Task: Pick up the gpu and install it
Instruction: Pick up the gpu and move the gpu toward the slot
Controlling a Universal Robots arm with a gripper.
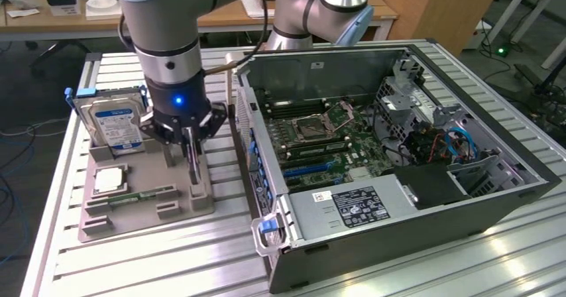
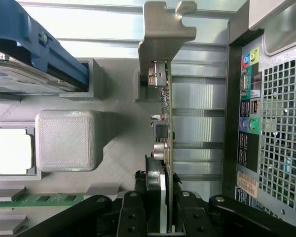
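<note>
Gpu (image 2: 166,94) upright, pinched in gripper (image 2: 166,180)

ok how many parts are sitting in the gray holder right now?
4: hard drive upright at the far end; CPU flat, just nearer; memory stick on edge, nearest the camera; gpu on edge in the gripper, beside the case. Gripper may hide more.

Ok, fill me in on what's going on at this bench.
One of two robot arms has its gripper down on the gray parts holder, beside the open computer case. It is closed on the gpu, which stands on edge and appears seated in its holder slot, not yet lifted out. The hard drive, processor and memory stick sit in their own places on the holder.
</note>
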